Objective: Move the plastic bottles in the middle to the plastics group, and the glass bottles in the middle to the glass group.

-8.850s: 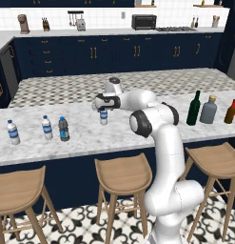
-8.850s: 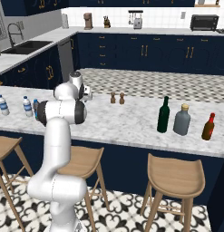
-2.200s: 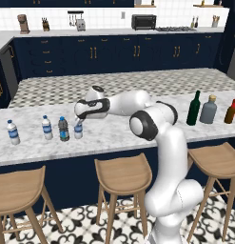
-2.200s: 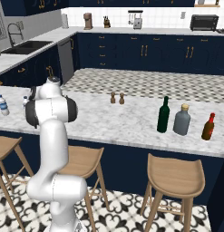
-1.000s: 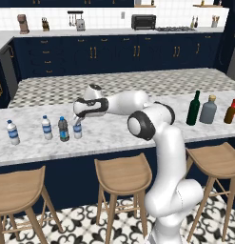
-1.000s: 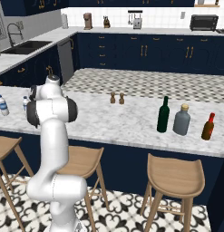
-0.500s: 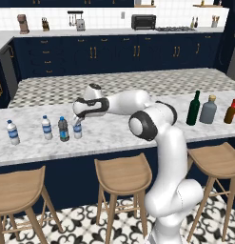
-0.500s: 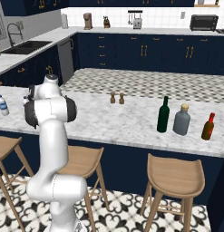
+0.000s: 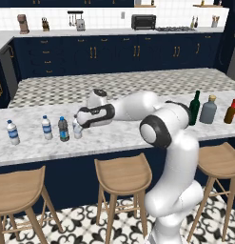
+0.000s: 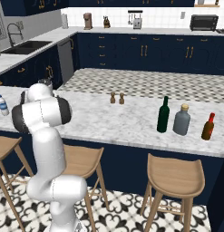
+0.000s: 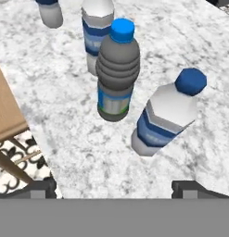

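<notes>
Claw [image 11: 114, 187] spread, clear labelled bottle [image 11: 167, 115] standing free just beyond its tips

Green wine bottle [image 10: 163, 114] beside grey-blue bottle [image 10: 182, 120]

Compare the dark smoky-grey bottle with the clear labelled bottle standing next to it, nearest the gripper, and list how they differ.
The dark smoky-grey bottle has a ribbed, dark, see-through body; the clear labelled bottle looks pale and smooth-shouldered. The grey one carries a narrow blue-and-green band low down; the clear one wears a wider blue-and-white label. In the hand view the clear one stands closer to the open gripper. Both are small, blue-capped, upright on the marble counter and apart from each other.
</notes>
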You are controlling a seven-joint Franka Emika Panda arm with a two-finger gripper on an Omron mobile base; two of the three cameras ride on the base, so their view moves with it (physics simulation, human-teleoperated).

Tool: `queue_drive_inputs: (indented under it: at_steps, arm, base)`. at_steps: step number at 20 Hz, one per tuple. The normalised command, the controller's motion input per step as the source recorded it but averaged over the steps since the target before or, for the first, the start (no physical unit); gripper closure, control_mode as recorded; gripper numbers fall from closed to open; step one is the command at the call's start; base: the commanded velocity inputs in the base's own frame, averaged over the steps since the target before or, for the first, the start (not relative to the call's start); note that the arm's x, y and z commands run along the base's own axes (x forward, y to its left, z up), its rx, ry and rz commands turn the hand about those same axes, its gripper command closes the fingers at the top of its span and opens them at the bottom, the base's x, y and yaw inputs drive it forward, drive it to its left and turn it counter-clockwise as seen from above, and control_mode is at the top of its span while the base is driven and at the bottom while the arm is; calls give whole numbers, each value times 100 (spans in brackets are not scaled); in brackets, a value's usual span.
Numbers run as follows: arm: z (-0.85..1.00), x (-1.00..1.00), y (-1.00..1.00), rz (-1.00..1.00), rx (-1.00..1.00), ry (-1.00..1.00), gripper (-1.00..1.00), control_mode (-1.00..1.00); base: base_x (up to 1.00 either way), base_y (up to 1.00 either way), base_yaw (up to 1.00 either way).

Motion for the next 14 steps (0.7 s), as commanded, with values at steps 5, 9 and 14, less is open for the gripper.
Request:
queue_drive_inputs:
  at_steps: [5,9,14]
  arm:
    - [21,-33,-55,-4,2,-2,-100,-100]
    - [51,-36,-57,-8,7,0,-100,-100]
    - [61,-47,-59,-11,9,0,-100,-100]
  base:
    - [0,0,0]
    - [0,0,0]
    - [0,0,0]
